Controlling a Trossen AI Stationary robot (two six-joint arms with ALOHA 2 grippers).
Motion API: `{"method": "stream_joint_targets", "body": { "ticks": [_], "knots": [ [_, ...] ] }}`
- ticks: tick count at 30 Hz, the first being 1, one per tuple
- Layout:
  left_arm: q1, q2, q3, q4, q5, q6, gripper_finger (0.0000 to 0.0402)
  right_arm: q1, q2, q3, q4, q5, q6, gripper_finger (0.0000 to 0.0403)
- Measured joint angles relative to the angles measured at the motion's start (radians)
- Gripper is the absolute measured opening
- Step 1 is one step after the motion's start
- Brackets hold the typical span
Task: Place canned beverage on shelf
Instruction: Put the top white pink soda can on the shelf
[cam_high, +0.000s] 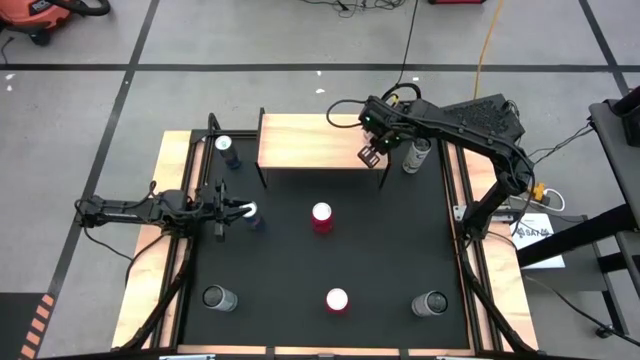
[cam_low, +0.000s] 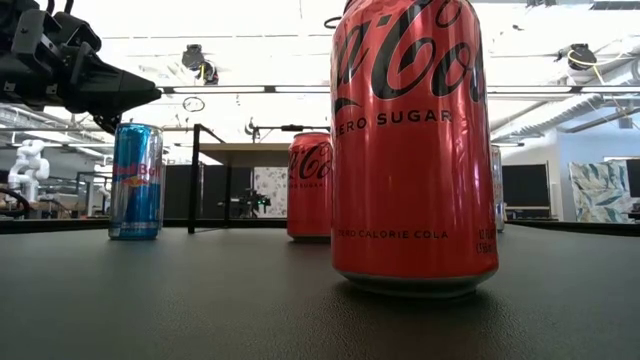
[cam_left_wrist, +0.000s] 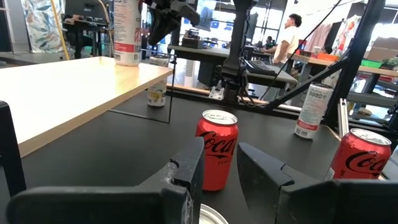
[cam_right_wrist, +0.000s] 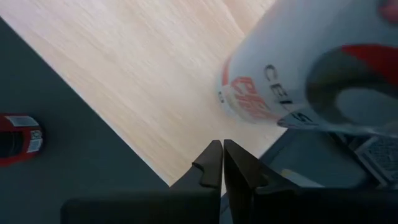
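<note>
The shelf is a light-wood board on thin black legs at the table's far side. A white can with red lettering stands upright on its right end; my right arm hides this can in the high view. My right gripper is shut and empty. It points down over the shelf's near right corner, beside the can. My left gripper is at the table's left, level and open. It sits just above the top of a blue can standing on the mat.
Two red cola cans stand mid-table. Silver cans stand near left, near right and right of the shelf. A second blue can stands left of the shelf. A person sits beyond the table.
</note>
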Motion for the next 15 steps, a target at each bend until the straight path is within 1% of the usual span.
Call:
{"method": "stream_joint_targets", "body": {
  "ticks": [4,15],
  "knots": [
    [0.000,0.000,0.000,0.000,0.000,0.000,0.0100,0.023,-0.027,0.000,-0.011,0.057,0.004,0.0000],
    [0.000,0.000,0.000,0.000,0.000,0.000,0.0100,0.017,-0.035,0.000,0.073,0.057,-0.022,0.0000]
  ]
}}
